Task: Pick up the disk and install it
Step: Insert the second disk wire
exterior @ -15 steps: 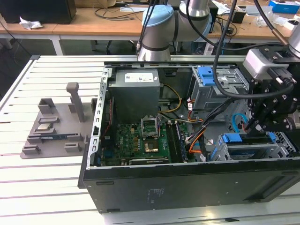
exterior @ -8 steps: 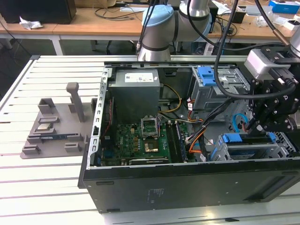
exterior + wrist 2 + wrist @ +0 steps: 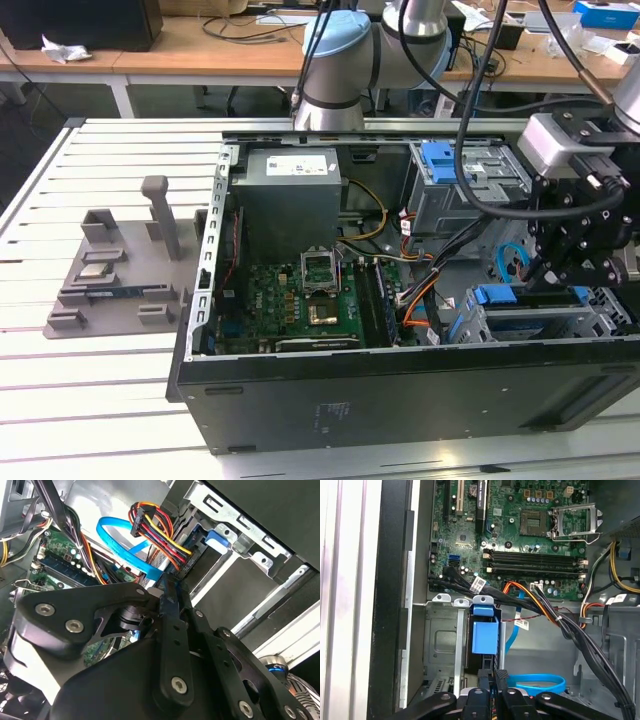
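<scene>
- In the exterior view, your gripper (image 3: 570, 262) hangs over the drive cage (image 3: 540, 322) at the corner of the open computer case (image 3: 400, 380) on the exterior view's right. Just beneath the jaws you see the blue bracket (image 3: 520, 296) of the disk, sitting in the top of that cage. You cannot tell from here how the jaws stand.
- Still in that view, the motherboard (image 3: 300, 305) and the power supply (image 3: 290, 195) lie well away from the jaws toward the exterior view's left, and a grey fixture tray (image 3: 110, 275) rests on the slatted worktop (image 3: 90, 400) outside the case.
- In the second wrist view, your gripper (image 3: 167, 592) has its black fingers (image 3: 172, 630) drawn close together on a thin blue edge; whether they truly clamp it you cannot tell. Just ahead of the jaws a blue data cable (image 3: 125, 547) loops beside a red, yellow and black power plug (image 3: 155, 530).
- In the first wrist view, the gripper (image 3: 492, 677) sits directly at the near end of the disk (image 3: 484, 635), which stands on edge in the cage slot. Beyond it, black cables (image 3: 570, 630) cross in front of the motherboard (image 3: 520, 530).
</scene>
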Robot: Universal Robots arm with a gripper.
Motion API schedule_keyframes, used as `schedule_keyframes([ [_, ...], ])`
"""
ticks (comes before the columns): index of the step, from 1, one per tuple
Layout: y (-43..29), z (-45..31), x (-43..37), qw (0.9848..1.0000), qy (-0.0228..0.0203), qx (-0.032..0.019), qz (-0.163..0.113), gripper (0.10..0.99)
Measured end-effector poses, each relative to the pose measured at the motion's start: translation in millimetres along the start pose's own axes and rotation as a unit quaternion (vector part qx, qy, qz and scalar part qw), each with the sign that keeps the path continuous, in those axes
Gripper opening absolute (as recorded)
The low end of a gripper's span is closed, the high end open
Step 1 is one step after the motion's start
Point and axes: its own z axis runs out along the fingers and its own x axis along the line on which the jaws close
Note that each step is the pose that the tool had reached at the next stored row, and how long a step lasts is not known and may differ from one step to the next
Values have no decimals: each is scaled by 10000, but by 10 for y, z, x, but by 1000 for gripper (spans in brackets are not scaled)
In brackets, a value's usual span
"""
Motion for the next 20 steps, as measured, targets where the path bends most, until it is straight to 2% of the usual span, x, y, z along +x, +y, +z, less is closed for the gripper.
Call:
schedule_keyframes([
  [4,-1,3,3,10000,-2,0,0,173],
  [5,0,0,1,10000,19,-1,1,231],
  [6,2,-34,1,10000,35,-1,2,298],
  [8,7,-141,-5,10000,36,-1,2,298],
  [9,10,-226,-11,10000,38,-2,2,298],
  [10,12,-266,-14,10000,40,-2,2,298],
  [11,14,-324,-17,10000,41,-2,2,282],
  [14,21,-482,-30,10000,44,-2,2,106],
  [16,26,-580,-36,10000,45,-2,2,106],
  [20,27,-604,-36,10000,44,-2,2,106],
])
